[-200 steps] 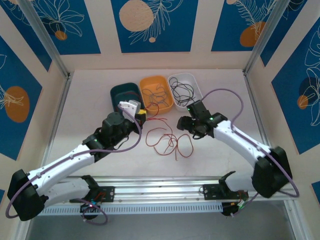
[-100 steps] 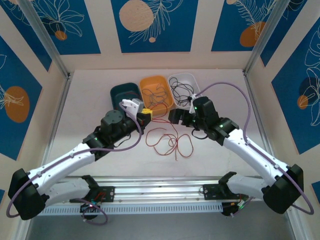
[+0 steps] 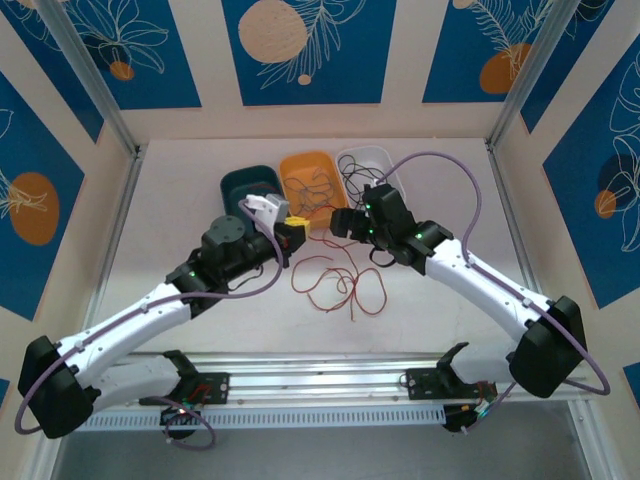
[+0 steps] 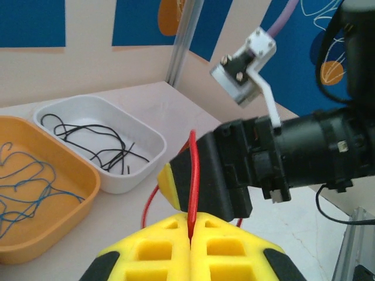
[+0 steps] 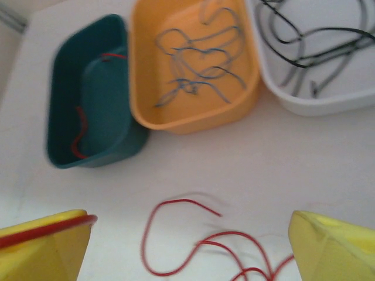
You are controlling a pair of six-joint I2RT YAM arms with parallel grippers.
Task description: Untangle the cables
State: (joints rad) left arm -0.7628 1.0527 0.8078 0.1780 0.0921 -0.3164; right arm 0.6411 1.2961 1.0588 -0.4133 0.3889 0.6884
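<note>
Near the middle of the table: a loose tangle of thin red cables (image 3: 335, 285) lies on the white tabletop (image 3: 180, 200), its loops crossing one another, on the near side of the bins.
Lifted strand: one thin red cable (image 4: 193, 175) rises upright out of the left gripper.
Left gripper (image 4: 190, 234): yellow pads pressed together, pinching that strand, just left of the tangle's far end.
Right gripper (image 5: 187, 246): yellow pads spread wide over the tangle's far edge, clamping nothing; a red strand runs along one pad's edge.
Far left: a dark teal plastic bin (image 5: 94, 158) holds a short red piece (image 5: 79, 132).
Far middle: an orange plastic bin (image 5: 193, 120) holds the blue cables (image 5: 193, 64).
Far right: a white plastic bin (image 5: 316, 102) holds the black cables (image 5: 304, 41).
Done, as it looks: blue and black are sorted away, and red has barely begun.
Left to do: the red tangle has to be pulled apart strand by strand, probably into the teal bin.
</note>
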